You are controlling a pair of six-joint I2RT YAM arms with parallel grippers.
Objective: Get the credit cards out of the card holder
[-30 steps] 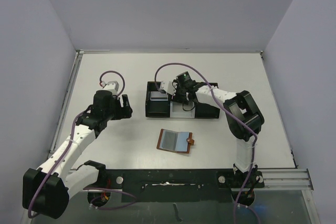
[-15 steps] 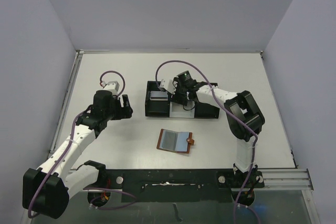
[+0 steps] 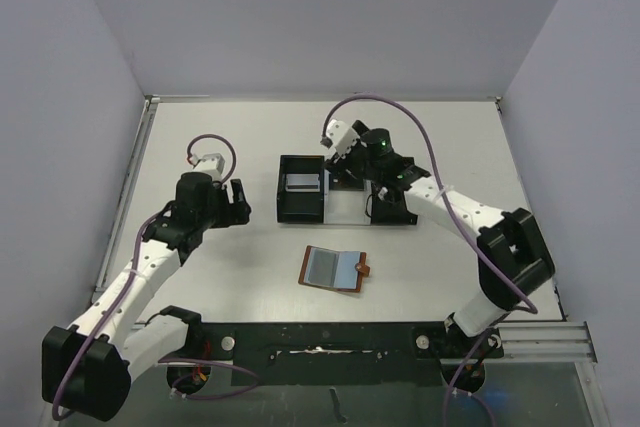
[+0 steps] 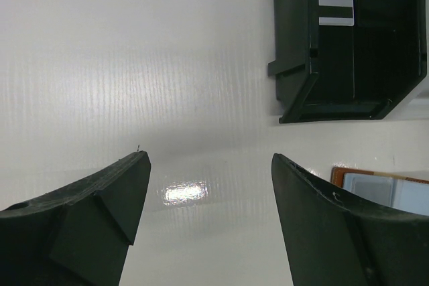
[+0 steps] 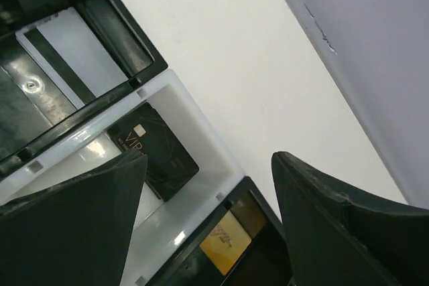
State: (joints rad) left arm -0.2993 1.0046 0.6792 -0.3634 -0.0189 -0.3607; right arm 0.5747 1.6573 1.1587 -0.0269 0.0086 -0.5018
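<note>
my left jaws stand wide open and empty; the card holder (image 4: 395, 189) lies open on the bench (image 4: 134, 65) just beside them. right jaws, open and empty too, hover over the tray's (image 5: 201, 125) black card (image 5: 157, 155).

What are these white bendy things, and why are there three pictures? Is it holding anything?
They are two robot arms, a left arm and a right arm, and each ends in a two-finger gripper. One picture looks down from above. The other two come from small cameras on the wrists, so you see dark fingers at the bottom. On the white table lie an open brown wallet and a tray with three boxes. Each box holds one card: a pale card, a black card and a gold card. The left gripper is over bare table and the right gripper is over the tray. Both are open and hold nothing.
</note>
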